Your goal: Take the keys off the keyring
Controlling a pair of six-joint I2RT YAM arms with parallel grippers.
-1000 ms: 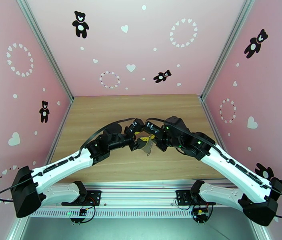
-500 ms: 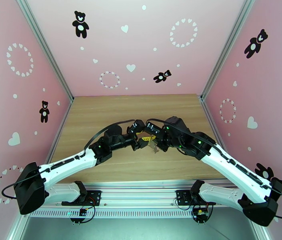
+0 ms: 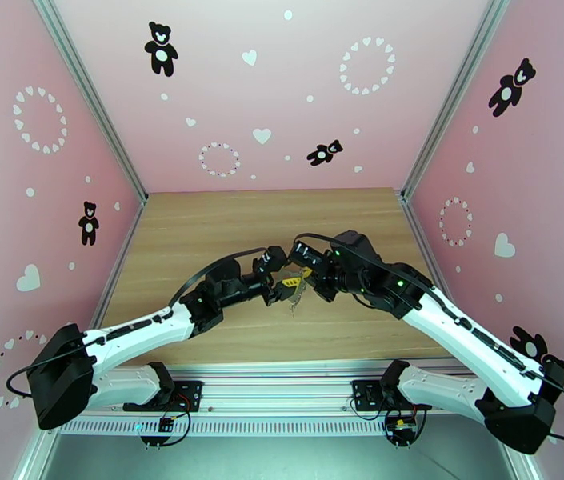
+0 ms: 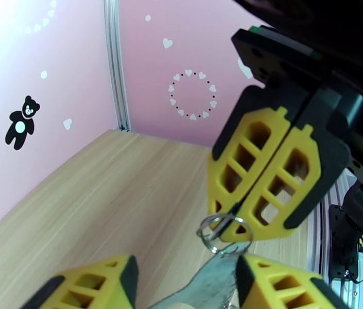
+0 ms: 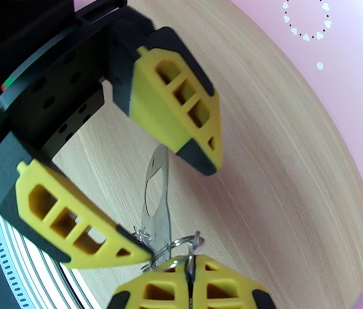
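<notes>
Top external view: the pale wood-grain counter (image 3: 202, 226) sits inside pink printed walls (image 3: 282, 90). The white-and-black left arm (image 3: 146, 326) and right arm (image 3: 442, 314) reach in from the near corners and meet over its middle. They hold the work in the air, probably so that small parts can hang free and neither has to press on the wood.

The left claw (image 3: 283, 286) and right claw (image 3: 306, 279) face each other almost tip to tip. Their fingers are yellow plastic lattice with dark rubbery edges. In the left wrist view the right claw's fingers (image 4: 263, 176) are pressed flat together, pinching thin wire at their tips. In the right wrist view the left claw's fingers (image 5: 176, 99) stand roughly half apart and straddle flat metal, with a gap on the upper side, so I judge this no firm grip yet.

The keyring (image 5: 159, 222) hangs between the claws above the counter. It is a flat, smooth, silvery piece with an oval cut-out. The small split ring (image 4: 223, 233) of round wire at its end is what the right claw clamps, which would anchor that end while the left claw works the other.

I cannot pick out the keys with any certainty at this size.
</notes>
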